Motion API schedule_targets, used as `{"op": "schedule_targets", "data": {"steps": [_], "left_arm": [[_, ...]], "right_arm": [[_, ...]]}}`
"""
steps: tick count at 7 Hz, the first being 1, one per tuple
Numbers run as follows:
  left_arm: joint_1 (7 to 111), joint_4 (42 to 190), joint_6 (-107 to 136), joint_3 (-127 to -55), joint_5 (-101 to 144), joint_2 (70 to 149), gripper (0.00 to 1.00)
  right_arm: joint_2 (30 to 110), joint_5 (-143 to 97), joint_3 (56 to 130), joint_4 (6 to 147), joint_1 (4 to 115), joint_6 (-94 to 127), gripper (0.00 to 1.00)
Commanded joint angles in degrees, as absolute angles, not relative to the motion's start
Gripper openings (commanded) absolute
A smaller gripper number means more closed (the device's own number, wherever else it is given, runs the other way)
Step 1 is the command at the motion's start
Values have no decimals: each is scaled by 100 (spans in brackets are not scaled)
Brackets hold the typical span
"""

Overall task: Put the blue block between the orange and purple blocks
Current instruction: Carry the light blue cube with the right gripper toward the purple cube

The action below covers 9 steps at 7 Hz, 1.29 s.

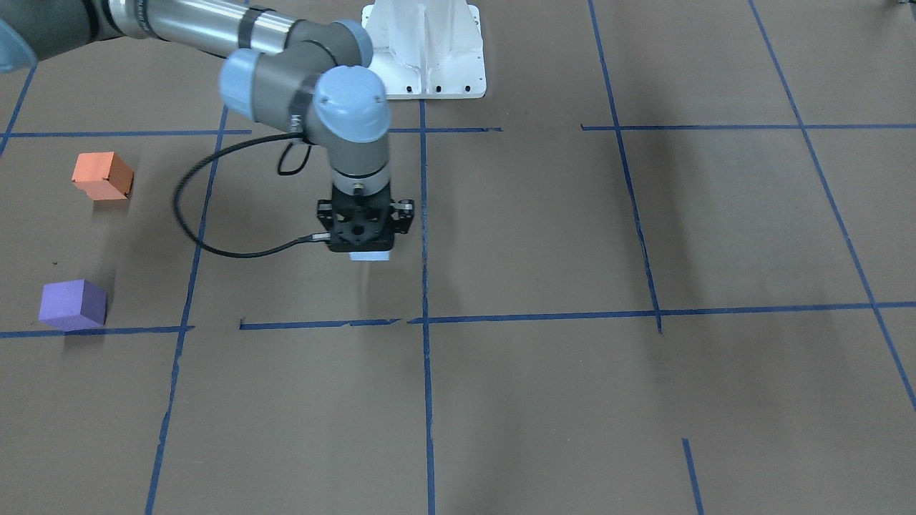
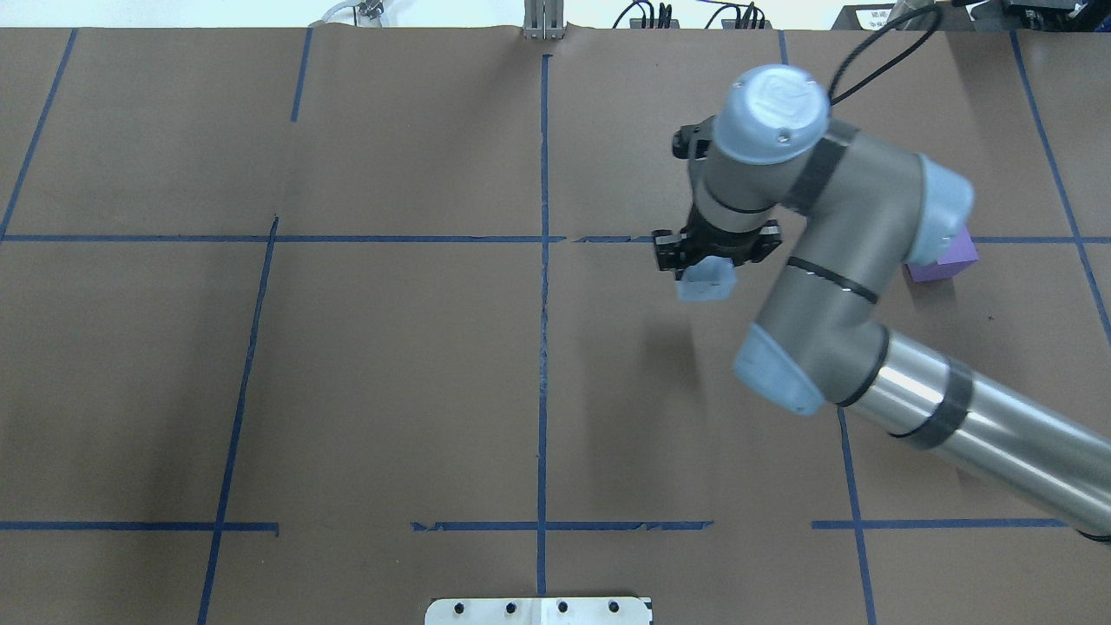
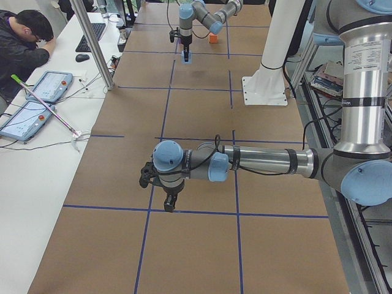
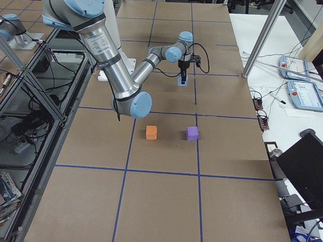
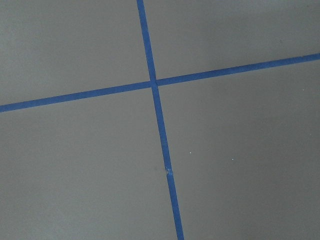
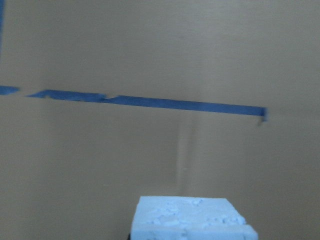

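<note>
My right gripper [image 1: 363,247] is shut on the light blue block [image 1: 370,255] and holds it above the table, near the centre tape line. The block also shows in the overhead view [image 2: 706,282] and at the bottom of the right wrist view [image 6: 192,219]. The orange block [image 1: 103,175] and the purple block [image 1: 73,304] sit on the table far off to the robot's right, with a gap between them. In the overhead view the purple block [image 2: 944,259] is half hidden by my right arm and the orange one is hidden. My left gripper [image 3: 169,199] shows only in the exterior left view; I cannot tell whether it is open.
Blue tape lines [image 1: 424,322] cross the brown table. The white robot base [image 1: 429,50] stands at the table's robot side. A side table with tablets [image 3: 37,98] and a seated person [image 3: 24,37] lie beyond the far edge.
</note>
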<state>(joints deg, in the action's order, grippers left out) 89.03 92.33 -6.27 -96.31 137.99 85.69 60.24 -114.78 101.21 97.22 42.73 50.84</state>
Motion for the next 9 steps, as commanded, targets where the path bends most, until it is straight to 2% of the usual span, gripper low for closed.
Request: {"op": "schedule_targets", "data": {"steps": [1, 3, 5, 6, 8, 9], "left_arm": [[8903, 9272, -572, -9642, 13799, 8578, 100], [8903, 9272, -536, -9659, 13799, 8596, 100], [8903, 9281, -536, -9659, 13808, 8613, 100], [8903, 9290, -536, -9659, 13799, 8613, 100], [8903, 9290, -536, -9650, 13808, 8613, 100], [8903, 9290, -536, -9659, 13808, 8605, 100]], "right_arm": [[7614, -12038, 10731, 9442, 5243, 3828, 8], [8880, -12269, 10688, 8040, 5554, 3630, 8], [9385, -12270, 10582, 7639, 5537, 3656, 11], [9395, -12278, 10539, 7638, 5528, 3674, 14], [9273, -12270, 10206, 7507, 5502, 3726, 28], [9177, -12270, 10169, 7506, 5502, 3735, 41]]}}
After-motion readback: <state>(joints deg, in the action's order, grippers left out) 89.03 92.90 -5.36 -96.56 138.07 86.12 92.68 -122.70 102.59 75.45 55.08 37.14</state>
